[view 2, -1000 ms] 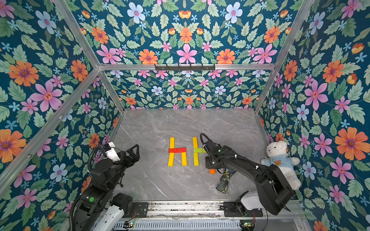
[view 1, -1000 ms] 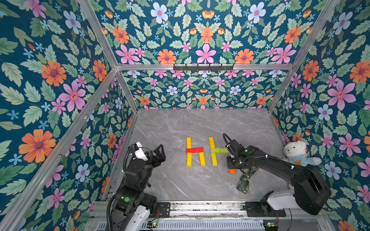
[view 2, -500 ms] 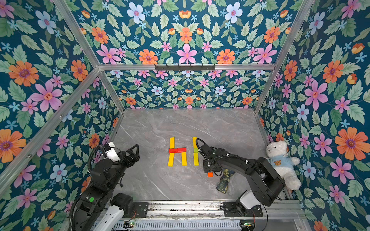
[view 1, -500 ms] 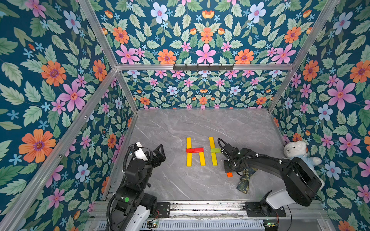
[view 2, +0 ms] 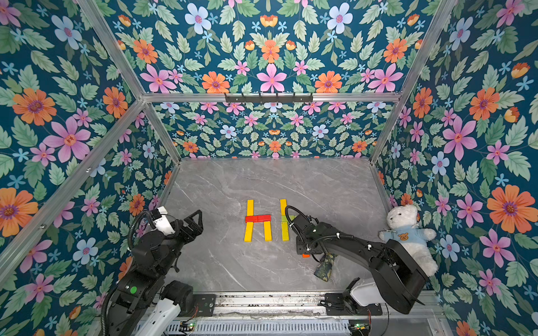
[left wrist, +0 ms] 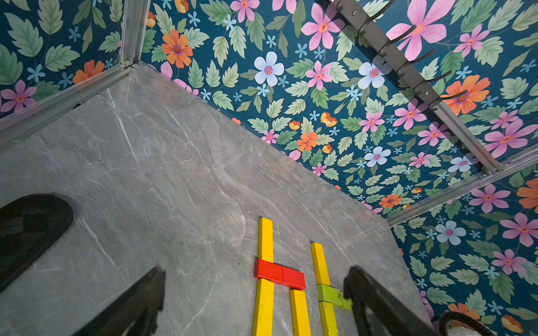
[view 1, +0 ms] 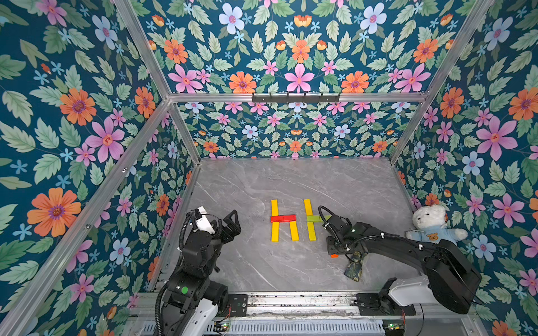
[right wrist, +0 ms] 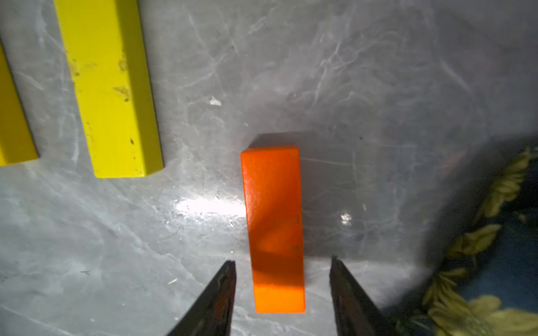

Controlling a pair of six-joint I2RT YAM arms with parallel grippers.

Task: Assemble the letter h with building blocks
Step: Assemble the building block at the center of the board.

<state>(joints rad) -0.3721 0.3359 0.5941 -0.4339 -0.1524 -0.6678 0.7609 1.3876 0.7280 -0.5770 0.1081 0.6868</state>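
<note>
On the right gripper [right wrist: 281,259] the fingers [right wrist: 221,291] stand spread on either side of one end of an orange block [right wrist: 273,221], with a gap at each side, so nothing is gripped. The block lies flat on the grey tabletop [view 1: 262,180], parallel to a yellow upright [right wrist: 110,87] and apart from it. That upright carries a lime-green crossbar [view 1: 316,218]. Just beside it lies a complete letter h [view 1: 274,220] in yellow and red. The left gripper [view 1: 231,224] hovers well apart, its jaws parted and holding nothing.

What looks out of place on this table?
Two things look like strays: a white teddy bear by the wall and a crumpled floral cloth scrap beside the right arm. One yellow block near the orange block has chipped paint.
</note>
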